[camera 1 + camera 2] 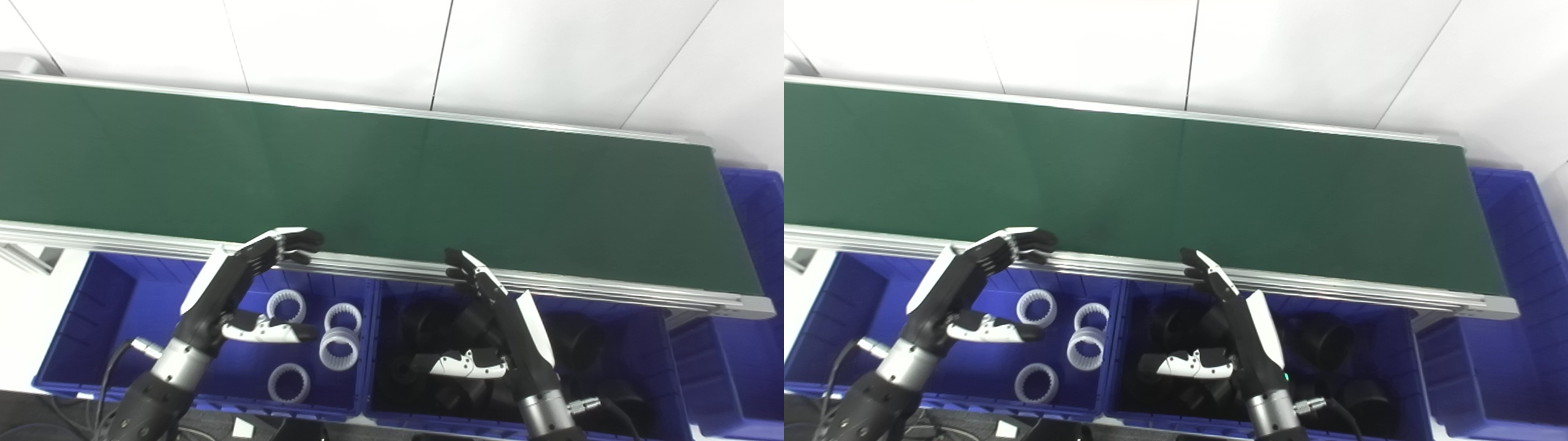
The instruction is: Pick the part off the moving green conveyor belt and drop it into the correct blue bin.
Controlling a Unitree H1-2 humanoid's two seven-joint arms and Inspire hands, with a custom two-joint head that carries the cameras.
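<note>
The green conveyor belt (367, 177) runs across the view and carries no part that I can see. My left hand (239, 282) hovers open over the left blue bin (110, 288), its fingertips at the belt's near rail. My right hand (496, 324) is open too, raised over the middle blue bin (643, 343), fingers stretched toward the rail and thumb pointing left. Several white toothed rings (340, 346) lie in the left bin. Black round parts (576, 343) fill the middle bin. Neither hand holds anything.
A third blue bin (756, 257) stands at the belt's right end. The belt's aluminium rail (380, 266) runs just beyond both bins. A white wall stands behind the belt. Cables (110, 373) trail from the left wrist near the bottom edge.
</note>
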